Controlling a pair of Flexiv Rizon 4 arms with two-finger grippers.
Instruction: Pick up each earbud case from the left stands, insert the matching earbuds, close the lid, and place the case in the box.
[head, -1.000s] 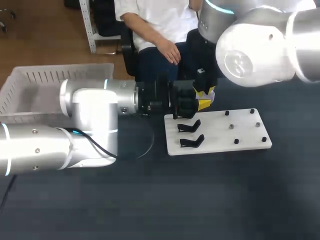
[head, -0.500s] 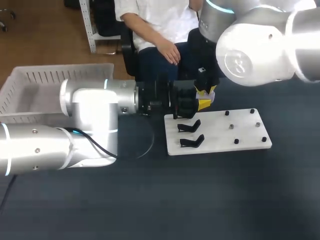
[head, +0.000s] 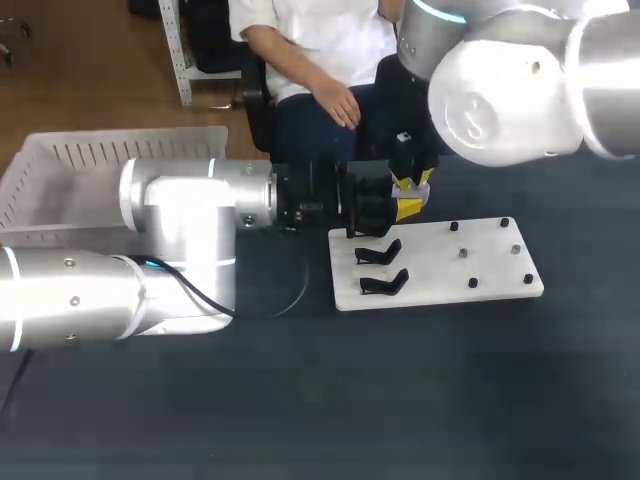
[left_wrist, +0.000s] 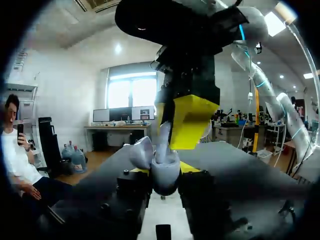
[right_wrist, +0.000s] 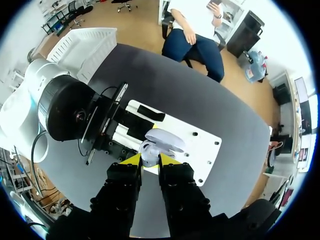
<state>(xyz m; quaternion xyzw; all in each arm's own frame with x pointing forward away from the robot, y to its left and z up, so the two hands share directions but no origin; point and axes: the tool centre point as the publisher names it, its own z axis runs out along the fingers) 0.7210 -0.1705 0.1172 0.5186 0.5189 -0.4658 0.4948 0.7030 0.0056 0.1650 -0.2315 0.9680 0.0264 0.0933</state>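
A robotics lab bench, going by what stands on the table (head: 350, 400). Two silver industrial arms, the left arm (head: 170, 250) and the right arm (head: 520, 90), work over a dark matte surface, and a bare black cable (head: 205, 297) loops from the left arm's joint. A white fixture board (head: 440, 262) carries black stands (head: 380, 252) and small pegs (head: 472, 283) set in neat rows. A white slatted box (head: 60, 165) sits at the far left corner

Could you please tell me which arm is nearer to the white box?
Left. The left arm passes right beside the box; the right arm hangs well away, above the white board.
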